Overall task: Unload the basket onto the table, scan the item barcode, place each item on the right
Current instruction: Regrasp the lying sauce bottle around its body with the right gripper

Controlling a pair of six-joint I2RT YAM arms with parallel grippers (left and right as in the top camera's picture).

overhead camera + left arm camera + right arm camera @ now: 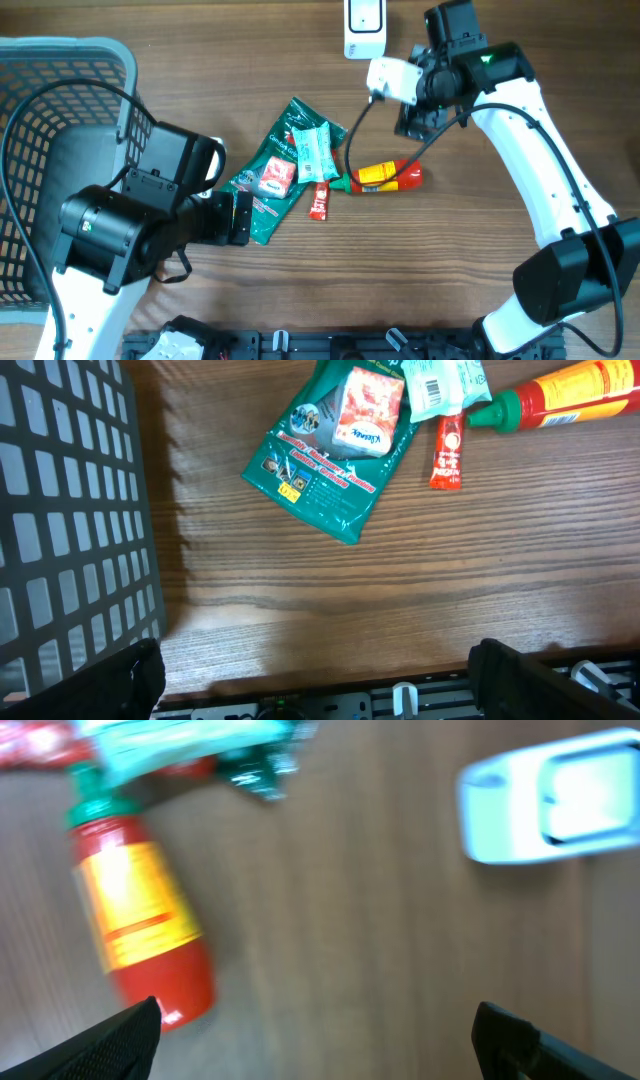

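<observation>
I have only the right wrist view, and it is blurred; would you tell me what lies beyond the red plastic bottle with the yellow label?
Observer: On the left arm's side of the red plastic bottle lies a green foil pouch, with a pale green wrapped bar and a small red and white packet resting on it.
Operator: Thank you. Is any barcode facing up?
Observer: Yes, the left wrist view shows a printed barcode on the upper face of the bar.
Operator: Where is the left gripper?
Observer: The left gripper is open and empty, beside the dark grey plastic mesh basket, short of the pouch.
</observation>
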